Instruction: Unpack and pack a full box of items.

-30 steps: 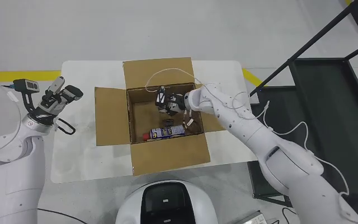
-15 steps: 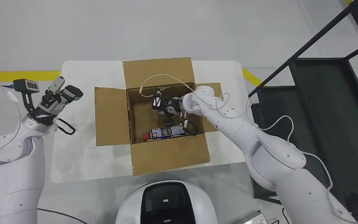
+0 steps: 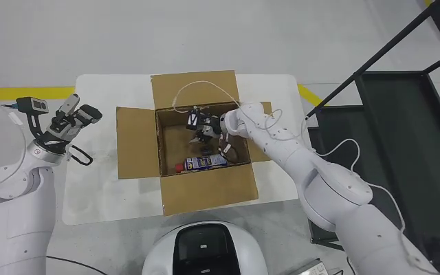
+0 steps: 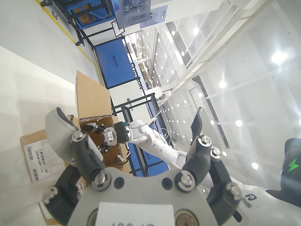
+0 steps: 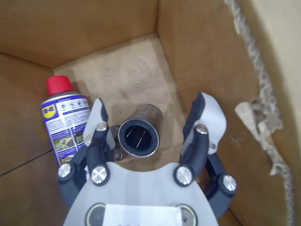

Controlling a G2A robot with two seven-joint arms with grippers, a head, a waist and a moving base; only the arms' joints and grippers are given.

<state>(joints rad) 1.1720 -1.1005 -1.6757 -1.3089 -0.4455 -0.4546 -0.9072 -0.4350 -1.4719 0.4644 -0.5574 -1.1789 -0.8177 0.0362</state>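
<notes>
Top view showed an open cardboard box (image 3: 196, 88) on a white table (image 3: 96, 196), all four flaps folded outward. A blue and yellow spray can (image 3: 203, 163) with a red cap lay on its side on the box floor, along the wall nearest the robot. The right gripper (image 3: 195, 127) hung inside the box near its far wall, its arm reaching in over the right flap with a white cable looping above. The left gripper (image 3: 82, 110) was held off the table's left edge, well apart from the box and grasping nothing.

Left wrist view showed that gripper's two fingers (image 4: 58, 123) spread wide with only air between them. Beyond them stood the box with a labelled side flap, and the other arm's gripper dipped into its opening.

Right wrist view looked down into the box. The right gripper's fingers were released and spread, straddling a flanged metal cylinder (image 5: 141, 137) on the cardboard floor. Its dark bore was turned toward the camera and a small bolt-holed flange sat by one finger. Neither finger pad visibly pressed its body. The spray can lay just beside one finger, against a side wall, red cap pointing into the corner. A torn, ragged flap edge ran along the opposite side.
</notes>
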